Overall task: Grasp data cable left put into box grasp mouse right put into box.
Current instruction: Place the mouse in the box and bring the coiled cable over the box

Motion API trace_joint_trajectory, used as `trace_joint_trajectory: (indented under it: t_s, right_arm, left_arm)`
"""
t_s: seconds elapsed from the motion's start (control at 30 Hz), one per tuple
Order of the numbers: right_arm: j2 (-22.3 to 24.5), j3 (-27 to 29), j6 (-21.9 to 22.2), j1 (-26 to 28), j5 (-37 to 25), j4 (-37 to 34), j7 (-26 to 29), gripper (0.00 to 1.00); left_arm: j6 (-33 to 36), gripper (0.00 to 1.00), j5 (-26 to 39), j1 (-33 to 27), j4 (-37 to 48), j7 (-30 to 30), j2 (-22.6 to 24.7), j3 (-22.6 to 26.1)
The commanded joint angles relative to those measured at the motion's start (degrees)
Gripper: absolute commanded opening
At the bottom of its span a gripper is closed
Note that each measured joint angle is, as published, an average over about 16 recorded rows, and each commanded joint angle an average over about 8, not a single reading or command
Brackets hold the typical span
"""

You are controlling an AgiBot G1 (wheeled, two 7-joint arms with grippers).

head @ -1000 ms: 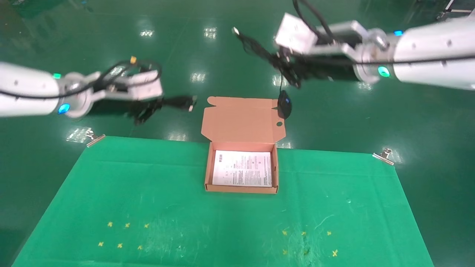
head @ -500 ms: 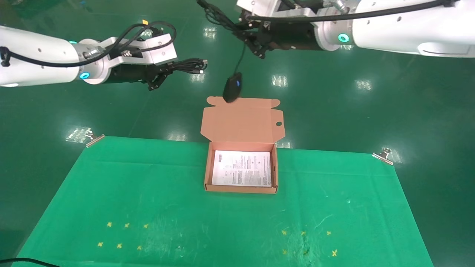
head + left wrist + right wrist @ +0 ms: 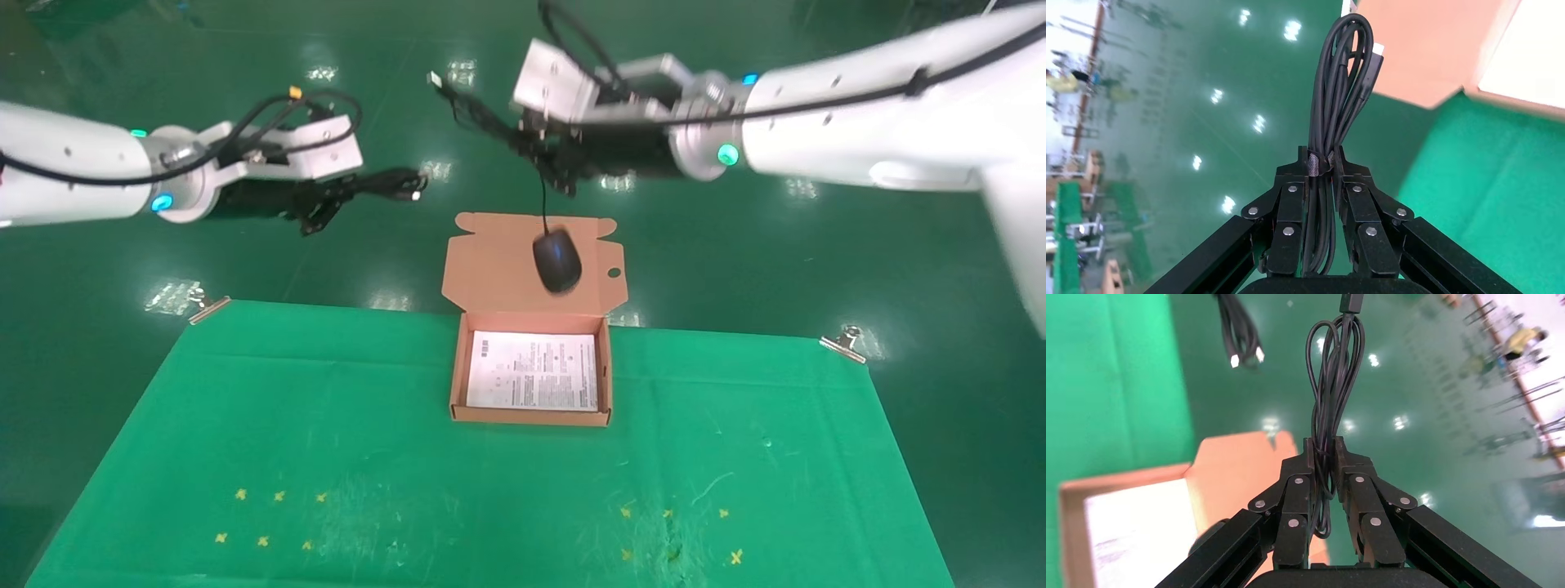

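Observation:
My left gripper is shut on the data cable, a black looped bundle that sticks out toward the box, left of and behind the lid; in the left wrist view the gripper clamps the bundle at its strap. My right gripper is shut on the mouse's thin cord, as the right wrist view shows. The black mouse hangs on its cord in front of the open flap lid. The cardboard box holds only its white printed sheet.
The box stands at the far edge of a green cloth held by metal clips. Yellow cross marks sit near the cloth's front. Shiny green floor lies beyond.
The right gripper came nearer; the hanging mouse swung from the lid's far left corner to in front of the lid. The left gripper rose slightly with the cable.

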Motion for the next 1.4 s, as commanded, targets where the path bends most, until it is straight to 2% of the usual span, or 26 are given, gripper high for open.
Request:
trace_joint_trajectory:
  t_s: [0.03, 0.37, 0.57, 0.97, 1.37, 1.4]
  right_arm:
    - [-0.2, -0.4, -0.1, -0.7, -0.2, -0.5, -0.1, 0.0]
    - [-2.9, -2.4, 0.3, -3.8, -0.4, -3.2, 0.6, 0.0]
    - [-3.8, -4.8, 1.6, -4.9, 1.1, -4.3, 1.0, 0.0]
    - [-4.0, -12.1, 4.4, -6.5, 6.9, -5.5, 4.1, 0.0]
    - [-4.1, -18.3, 8.0, -7.1, 10.3, -11.8, 6.6, 0.0]
    - [-4.1, -18.7, 8.3, -7.0, 10.6, -12.3, 6.5, 0.03]
  left_arm:
    - [0.6, 0.0, 0.6, 0.5, -0.6, -0.8, -0.6, 0.3]
    - [3.6, 0.0, 6.6, 2.1, -4.2, -9.0, -3.3, 1.3]
    - [4.5, 0.0, 8.5, 2.7, -6.8, -11.9, -4.0, 1.5]
    - [5.0, 0.0, 9.6, 3.2, -8.7, -13.7, -4.4, 1.6]
    - [5.1, 0.0, 9.8, 3.3, -9.0, -14.0, -4.4, 1.6]
    - [5.1, 0.0, 9.8, 3.3, -9.1, -14.0, -4.4, 1.6]
